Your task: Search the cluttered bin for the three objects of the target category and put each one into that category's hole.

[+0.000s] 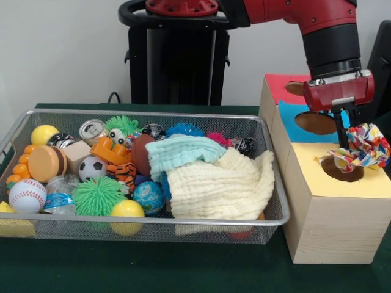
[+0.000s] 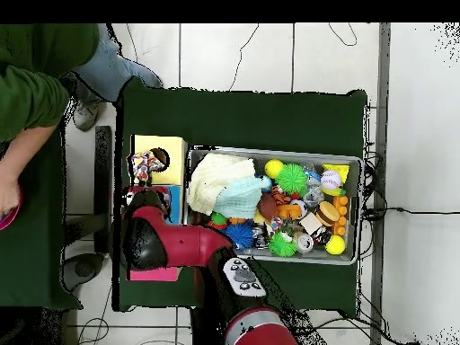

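end effector (image 1: 346, 141) pinching multicoloured fabric scrunchie (image 1: 361, 148) over yellow-topped wooden box hole (image 1: 342, 169); we judge one drop imminent, two cloths (image 1: 211, 177) left.

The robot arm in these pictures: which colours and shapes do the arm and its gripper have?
The arm is glossy red with a thick round black wrist section. Below it sits a red block with a pale plate. The gripper has thin black fingers.

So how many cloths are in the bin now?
2: a teal cloth lying over a cream cloth at the bin's box-side end. More may be buried. The gripper holds a patterned one over the yellow hole.
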Available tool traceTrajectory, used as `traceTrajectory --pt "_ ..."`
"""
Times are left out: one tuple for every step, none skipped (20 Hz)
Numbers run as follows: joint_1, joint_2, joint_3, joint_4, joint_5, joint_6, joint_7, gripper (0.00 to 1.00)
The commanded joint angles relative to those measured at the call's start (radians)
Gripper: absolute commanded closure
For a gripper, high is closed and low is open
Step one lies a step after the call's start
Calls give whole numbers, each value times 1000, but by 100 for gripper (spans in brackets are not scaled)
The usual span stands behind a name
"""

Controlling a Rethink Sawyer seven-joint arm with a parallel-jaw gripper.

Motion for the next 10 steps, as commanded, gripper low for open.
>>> traceTrajectory --pt "9 66 -109 -81 95 94 164 100" --pt "15 66 -115 -83 97 83 162 100" --pt "22 64 -123 -83 97 71 162 100" --pt "31 63 -134 -83 101 57 163 100" --pt "44 63 -149 -85 108 49 160 100" --pt "56 63 -164 -86 115 42 159 100" --pt "68 62 -179 -86 123 35 158 100" --pt "72 61 -184 -86 123 37 157 100" --pt "75 57 -188 -83 120 41 156 100" --pt "75 51 -192 -76 117 46 159 100"
